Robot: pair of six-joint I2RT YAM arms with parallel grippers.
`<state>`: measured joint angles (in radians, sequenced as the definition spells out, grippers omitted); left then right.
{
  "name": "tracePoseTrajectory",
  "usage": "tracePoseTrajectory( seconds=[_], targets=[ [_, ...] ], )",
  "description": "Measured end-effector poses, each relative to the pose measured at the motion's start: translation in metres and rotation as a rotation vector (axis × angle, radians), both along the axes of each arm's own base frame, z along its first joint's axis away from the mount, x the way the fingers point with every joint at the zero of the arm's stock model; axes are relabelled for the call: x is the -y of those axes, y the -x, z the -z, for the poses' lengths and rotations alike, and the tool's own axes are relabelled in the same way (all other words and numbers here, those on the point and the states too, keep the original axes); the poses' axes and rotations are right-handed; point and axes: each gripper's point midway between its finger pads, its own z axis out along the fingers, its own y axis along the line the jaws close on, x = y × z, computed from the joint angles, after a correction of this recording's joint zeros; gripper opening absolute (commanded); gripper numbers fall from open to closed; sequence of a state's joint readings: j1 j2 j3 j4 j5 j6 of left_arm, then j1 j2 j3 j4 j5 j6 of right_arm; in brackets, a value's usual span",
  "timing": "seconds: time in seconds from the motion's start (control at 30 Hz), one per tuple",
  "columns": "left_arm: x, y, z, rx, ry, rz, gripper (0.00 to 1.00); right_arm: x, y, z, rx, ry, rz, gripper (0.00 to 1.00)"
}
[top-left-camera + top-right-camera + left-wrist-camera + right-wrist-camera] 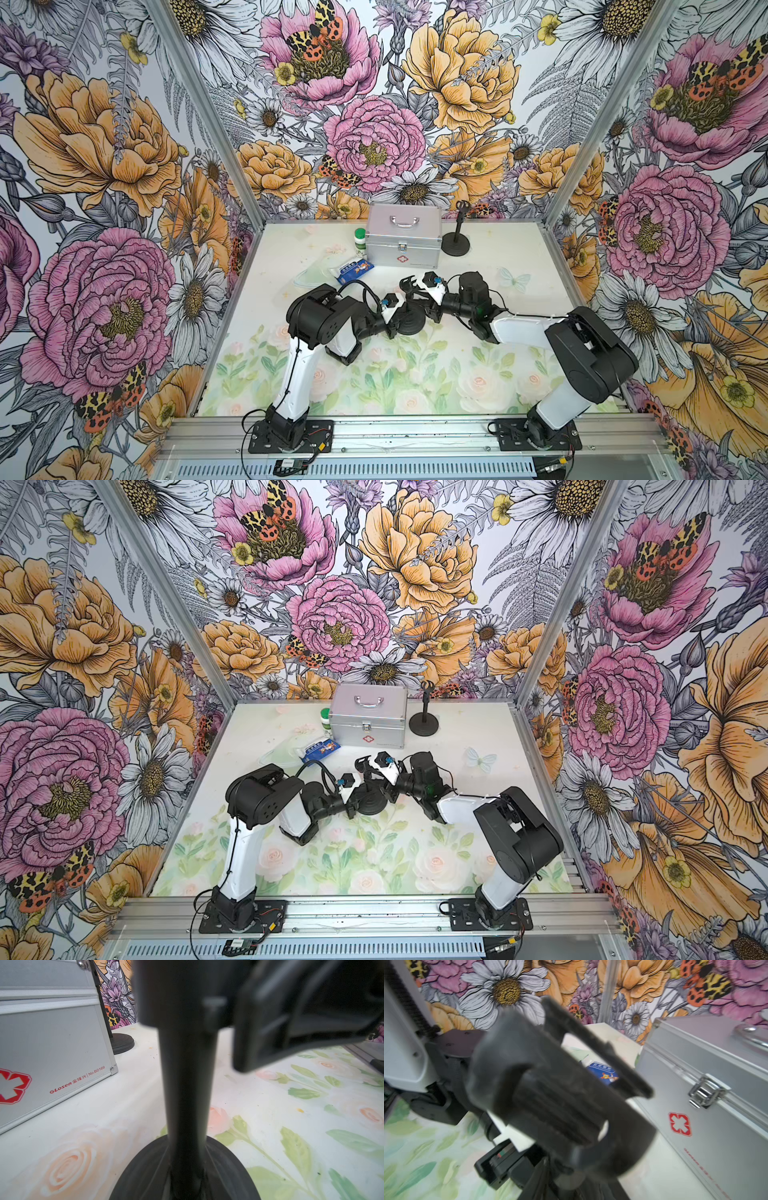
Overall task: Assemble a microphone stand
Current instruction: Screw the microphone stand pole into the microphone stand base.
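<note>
1. The left gripper (397,321) is clamped tight on the thin black metal stand pole (187,1084), low down, just above the round black weighted base (412,323), which sits mid-table.
2. The right gripper (415,290) is at the black plastic microphone clip (560,1095) atop the pole. Its jaws stand part open, but the wrist view is blurred, so I cannot tell whether it grips the clip.
3. Step, I judge: seating the clip on the pole top.
4. To do it well, I hold the pole upright with the left, base flat, no twist. I line the clip socket along the pole axis, turn gently, and check it sits straight before release.
5. Risk: a sideways push tips the stand toward the silver aluminium first-aid case (405,243).
</note>
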<state>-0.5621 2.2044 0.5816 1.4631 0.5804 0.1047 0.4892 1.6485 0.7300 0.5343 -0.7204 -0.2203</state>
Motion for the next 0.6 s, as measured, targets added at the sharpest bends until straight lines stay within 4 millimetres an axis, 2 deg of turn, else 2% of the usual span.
tracePoseTrajectory(
  seconds=[0.17,0.37,0.47,0.57,0.6],
  targets=[
    [0.000,0.000,0.000,0.001,-0.001,0.000,0.22,-0.004,0.002,-0.005,-0.017,0.002,-0.188,0.40],
    [0.000,0.000,0.000,0.003,-0.001,0.001,0.22,-0.011,0.002,-0.002,-0.040,0.025,-0.311,0.39],
    [0.000,0.000,0.000,0.003,-0.001,0.002,0.22,-0.012,0.004,-0.002,-0.048,0.024,-0.343,0.28],
    [0.001,0.001,0.000,0.003,-0.002,0.003,0.22,-0.013,0.003,-0.002,-0.045,0.025,-0.355,0.11],
    [0.001,0.001,0.000,0.002,-0.001,0.003,0.22,-0.012,0.002,-0.002,-0.047,0.026,-0.352,0.02]
  ],
)
